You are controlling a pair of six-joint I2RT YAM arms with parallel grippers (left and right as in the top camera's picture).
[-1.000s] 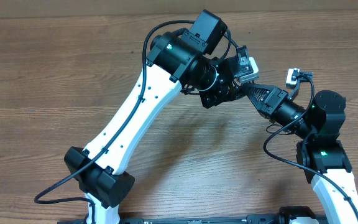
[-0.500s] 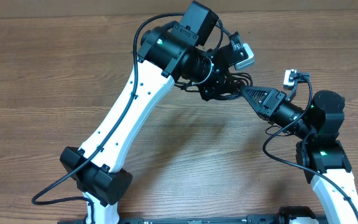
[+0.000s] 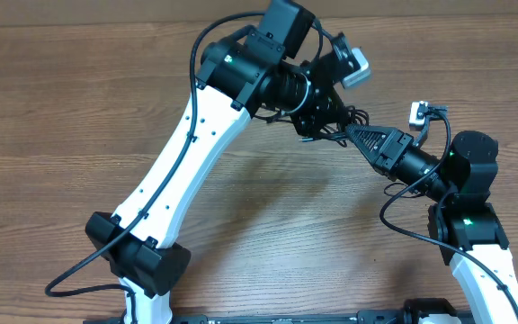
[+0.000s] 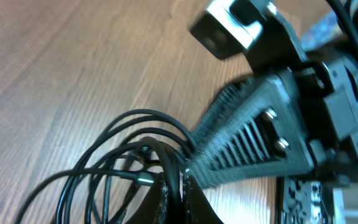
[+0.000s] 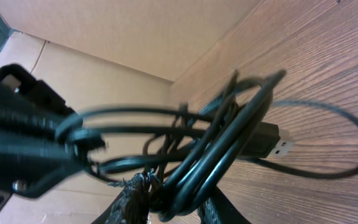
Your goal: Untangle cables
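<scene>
black cords, thin, all in one knotted clump: the cables sit btwn my two grippers, upper centre-right of the overhead frame, over the wood table.

my left gripper is clamped tight, jaws fully together, w/ a couple of strands pinched at the bottom edge of its wrist view. loops fan out toward the lower left there.

my right gripper comes in from the right side, its tip close up against the left one. its jaws stand a little apart w/ a thick bunch of cords running thru the gap. can't tell whether that bunch is squeezed or just lying loose btwn the pads.

a usb plug w/ a silver tip pokes out right of centre in the right wrist view, and one big loop sweeps toward the right edge.

step, as i judge it: early in the pulling-apart. the clump is one mass and no cord lies free by itself, so approx nothing is sorted yet.

next move prob calls for the left to act as anchor and the right to settle on one strand only, not the whole bunch. the plug end looks the best candidate. then draw away slowly, watching that loops slide out rather than cinch down.
</scene>
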